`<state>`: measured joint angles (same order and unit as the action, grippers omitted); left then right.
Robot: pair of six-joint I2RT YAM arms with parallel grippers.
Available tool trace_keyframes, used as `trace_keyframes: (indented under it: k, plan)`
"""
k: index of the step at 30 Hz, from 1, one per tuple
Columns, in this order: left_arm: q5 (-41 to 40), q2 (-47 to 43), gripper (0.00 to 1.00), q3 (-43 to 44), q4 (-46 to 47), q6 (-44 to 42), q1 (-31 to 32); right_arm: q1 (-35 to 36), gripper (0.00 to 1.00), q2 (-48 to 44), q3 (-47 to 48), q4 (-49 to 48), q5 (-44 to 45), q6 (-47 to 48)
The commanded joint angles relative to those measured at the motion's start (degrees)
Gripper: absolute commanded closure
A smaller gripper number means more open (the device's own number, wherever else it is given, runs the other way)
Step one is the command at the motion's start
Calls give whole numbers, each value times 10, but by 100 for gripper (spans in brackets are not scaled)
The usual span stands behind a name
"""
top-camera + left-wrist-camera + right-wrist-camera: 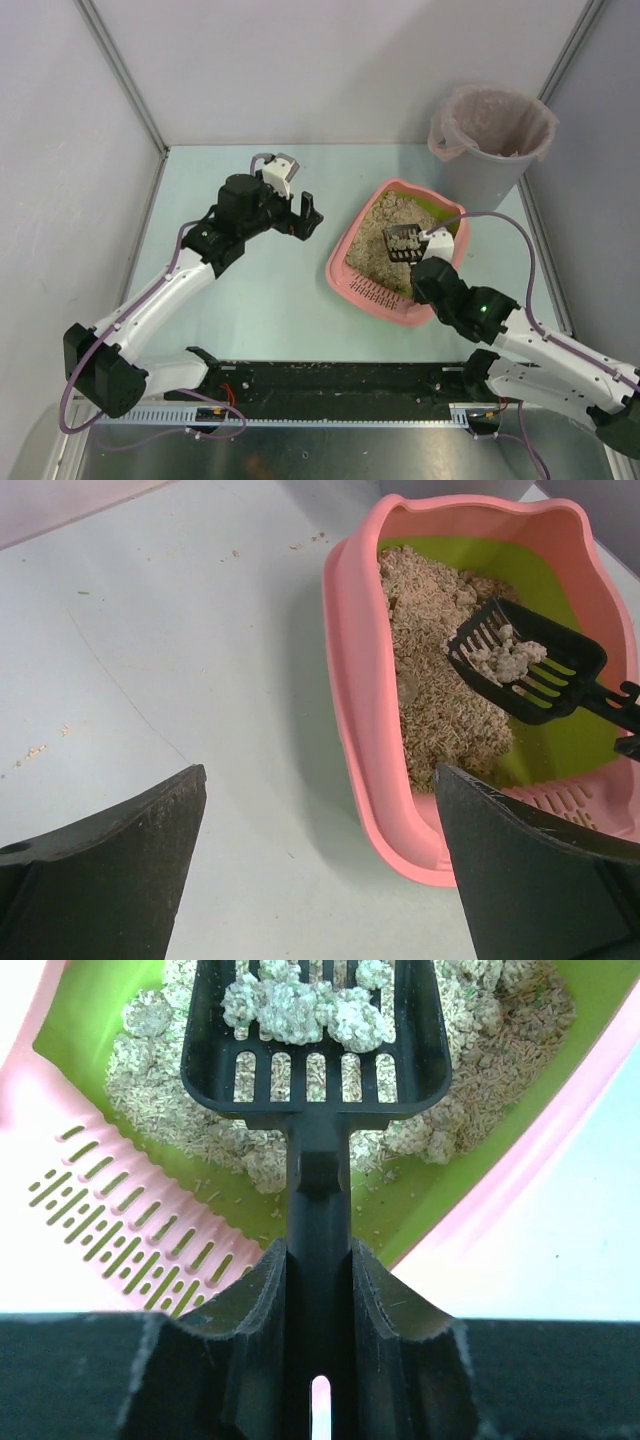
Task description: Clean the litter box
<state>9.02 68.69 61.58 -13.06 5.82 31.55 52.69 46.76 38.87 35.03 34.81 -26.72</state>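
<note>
The pink litter box (337, 270) lies at centre right, lined yellow-green and holding beige litter (383, 222) piled toward its far-left side. My right gripper (426, 252) is shut on the handle of the black slotted scoop (402, 243), which hangs level over the box. In the right wrist view the fingers (260, 1290) pinch the scoop (318, 1200), and pale clumps (300, 1005) lie in its bowl. The left wrist view shows the scoop (530, 665) above the litter box (350, 680). My left gripper (308, 215) hovers open left of the box, nothing between its fingers (120, 840).
A grey round bucket (490, 140) lined with a pinkish bag stands behind the box at the back right. A few stray litter grains (38, 750) dot the pale table left of the box. Grey walls close in the sides and back.
</note>
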Motion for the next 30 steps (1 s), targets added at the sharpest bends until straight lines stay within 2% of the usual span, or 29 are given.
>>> trace_keyframes:
  k: [1,3,7,14,30]
  plan:
    - [-13,-7,0,4,10,-6,-5,-47,100,9,55,25,-103,32]
    - [-14,-6,0,4,9,-7,-6,-82,100,21,64,29,-180,47]
    - [-15,-8,0,3,9,-8,-8,-123,100,48,95,44,-225,68]
    - [-15,-8,0,3,10,-9,-8,-133,100,84,145,76,-229,56]
    - [-5,-11,0,4,10,-5,-13,-135,100,75,233,177,-157,66]
